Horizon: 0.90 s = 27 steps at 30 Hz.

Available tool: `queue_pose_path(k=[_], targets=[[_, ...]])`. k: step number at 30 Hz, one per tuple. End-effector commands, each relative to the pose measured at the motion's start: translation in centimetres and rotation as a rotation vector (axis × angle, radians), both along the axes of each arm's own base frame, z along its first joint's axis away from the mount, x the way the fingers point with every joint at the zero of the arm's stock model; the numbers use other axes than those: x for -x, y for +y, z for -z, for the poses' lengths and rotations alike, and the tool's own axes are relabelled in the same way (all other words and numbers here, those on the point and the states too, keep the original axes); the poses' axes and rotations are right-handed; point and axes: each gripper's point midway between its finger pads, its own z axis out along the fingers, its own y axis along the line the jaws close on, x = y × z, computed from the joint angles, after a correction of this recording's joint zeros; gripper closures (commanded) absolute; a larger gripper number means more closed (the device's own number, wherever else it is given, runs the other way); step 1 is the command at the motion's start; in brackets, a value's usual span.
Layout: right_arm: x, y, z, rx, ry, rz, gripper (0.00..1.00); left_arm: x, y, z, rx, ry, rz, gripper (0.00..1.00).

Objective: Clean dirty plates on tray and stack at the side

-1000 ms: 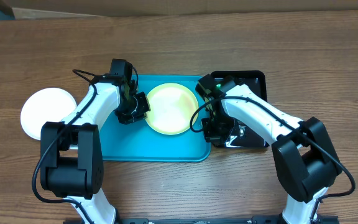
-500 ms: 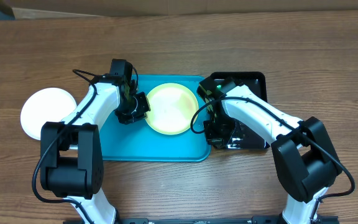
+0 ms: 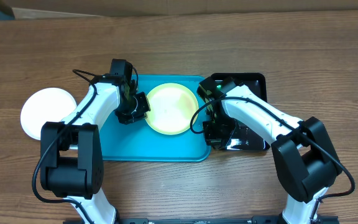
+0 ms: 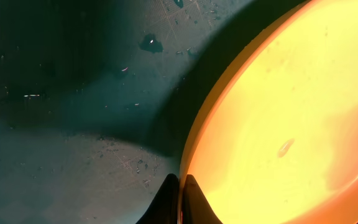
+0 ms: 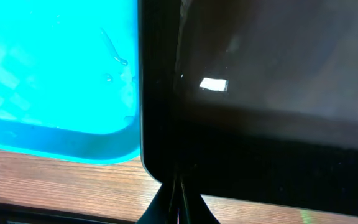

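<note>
1. Pale yellow-green plate (image 3: 171, 109) sits mid teal tray (image 3: 123, 142). White plate (image 3: 44, 114) is on the table (image 3: 166, 43) off the tray's left end, well apart
2. Left gripper (image 3: 135, 112): fingers together, tips at the yellow-green plate's left rim. Can't tell if the rim is pinched or only touched
3. Right gripper (image 3: 219, 135): fingers together, pinching the rim, low at the left edge of the black tray (image 3: 257, 81), just beside the teal tray's right corner
4. Risk: droplets on the teal tray floor, so the plate probably slides. A thin rim hold could let go on lift and drop it
5. Risk: a push from the left shoves the plate toward the right arm, which is near
6. Risk: a sideways move by the right fingers could drag or tip the black tray
</note>
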Motion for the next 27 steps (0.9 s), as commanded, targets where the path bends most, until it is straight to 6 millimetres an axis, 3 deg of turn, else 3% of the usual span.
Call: queue_pose_path(k=[1, 5, 12, 15, 20, 27], targets=[[-0.1, 0.2, -0.3, -0.017, -0.012, -0.007, 0.95, 0.2, -0.2, 0.1, -0.004, -0.002, 0.012, 0.96], [-3.0, -1.1, -1.6, 0.016, -0.093, 0.011, 0.92, 0.1, -0.2, 0.1, -0.007, -0.005, 0.012, 0.95], [-10.1, -3.8, -6.9, -0.046, -0.252, 0.134, 0.86, -0.2, 0.7, 0.3, -0.058, -0.022, 0.032, 0.85], [-12.7, -6.1, -8.4, -0.061, -0.312, 0.217, 0.84, -0.1, 1.2, 0.5, -0.088, -0.021, 0.029, 0.83], [-15.8, -11.1, -8.6, -0.059, -0.379, 0.360, 0.83, -0.3, 1.4, 0.6, -0.103, -0.031, 0.026, 0.80], [-18.7, -17.5, -8.9, -0.050, -0.467, 0.519, 0.80, -1.2, 1.4, 0.8, -0.106, -0.064, 0.025, 0.78]])
